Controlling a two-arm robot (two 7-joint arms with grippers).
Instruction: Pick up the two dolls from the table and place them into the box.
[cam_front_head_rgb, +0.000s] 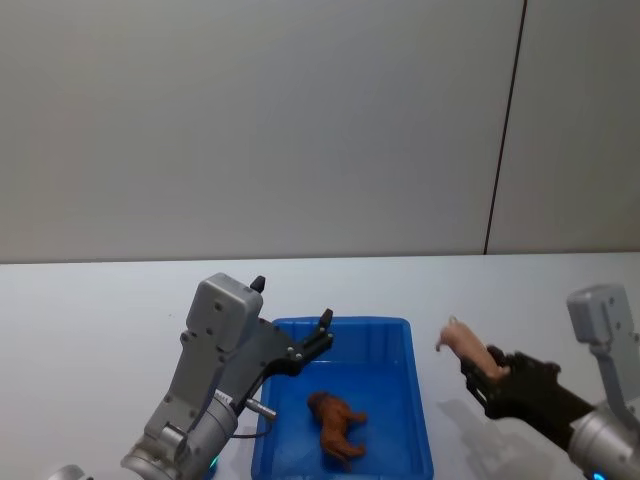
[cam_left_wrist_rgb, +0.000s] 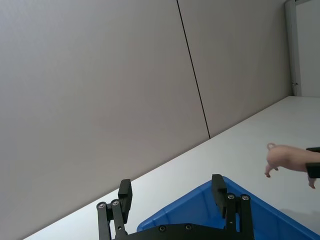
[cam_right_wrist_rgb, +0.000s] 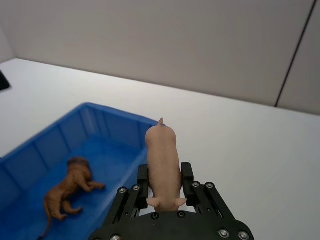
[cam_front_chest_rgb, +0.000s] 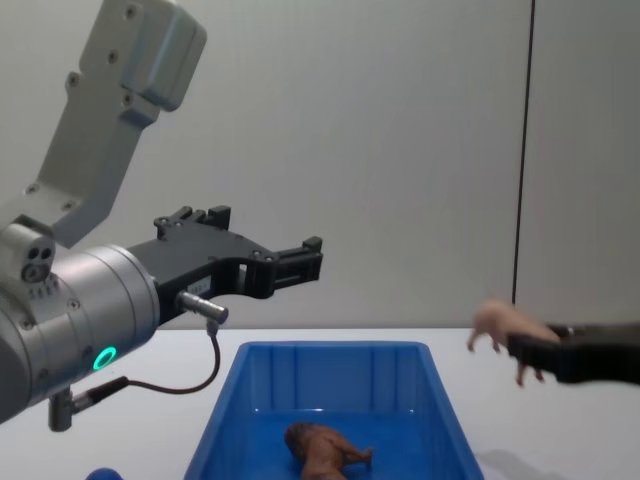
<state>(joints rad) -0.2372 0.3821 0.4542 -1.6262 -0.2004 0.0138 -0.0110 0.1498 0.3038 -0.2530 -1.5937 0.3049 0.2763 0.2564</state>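
Note:
The reddish-brown doll (cam_front_head_rgb: 336, 427) (cam_right_wrist_rgb: 67, 192) (cam_front_chest_rgb: 324, 450) lies on the floor of the blue box (cam_front_head_rgb: 415, 400) (cam_right_wrist_rgb: 60, 140) (cam_front_chest_rgb: 330, 365) (cam_left_wrist_rgb: 200, 210). The pale pink pig doll (cam_front_head_rgb: 467, 345) (cam_right_wrist_rgb: 162, 162) (cam_front_chest_rgb: 500, 325) (cam_left_wrist_rgb: 287, 160) hangs in the air to the right of the box, above the white table (cam_front_head_rgb: 100, 320). My right gripper (cam_front_head_rgb: 485, 372) (cam_right_wrist_rgb: 165, 182) (cam_front_chest_rgb: 535, 360) is shut on the pig. Above the box's left side, my left gripper (cam_front_head_rgb: 318, 335) (cam_left_wrist_rgb: 172, 195) (cam_front_chest_rgb: 300, 262) stands open and holds nothing.
A small blue rounded object (cam_front_chest_rgb: 103, 473) sits on the table at the box's near left. A grey wall with a dark vertical seam (cam_front_head_rgb: 505, 125) stands behind the table.

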